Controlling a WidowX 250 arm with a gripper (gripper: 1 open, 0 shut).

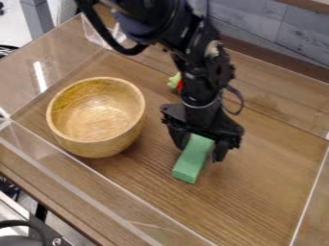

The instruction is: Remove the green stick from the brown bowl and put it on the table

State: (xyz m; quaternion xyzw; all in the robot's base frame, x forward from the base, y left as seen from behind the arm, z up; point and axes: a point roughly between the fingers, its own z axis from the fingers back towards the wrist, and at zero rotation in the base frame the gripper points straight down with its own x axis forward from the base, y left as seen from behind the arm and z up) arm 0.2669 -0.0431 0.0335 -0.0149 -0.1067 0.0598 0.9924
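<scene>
The green stick (pixel 194 159) lies flat on the table (pixel 276 154), outside the brown bowl (pixel 96 116) and to its right as the camera sees it. It sits clear of the bowl's rim, with a strip of bare tabletop between the two. Its long axis runs from the near edge of the table up toward the arm, slightly slanted.

The gripper (pixel 201 137) points steeply downward directly over the far end of the stick. Its jaws stand apart, one on each side of that upper end. From this angle the black fingers overlap the green block, and I cannot say for certain whether either finger touches it; the stick appears to rest on the wood by itself, not lifted.

The brown bowl stands upright on the left part of the table, its interior showing only pale wood grain. It is well apart from the gripper.

Behind the arm (pixel 180 38), partly hidden by it, a small green and reddish object (pixel 171 80) shows on the tabletop; too little of it is visible to identify it.

Low clear walls (pixel 77 183) border the table, the nearest one running across the foreground in front of both bowl and stick.
</scene>
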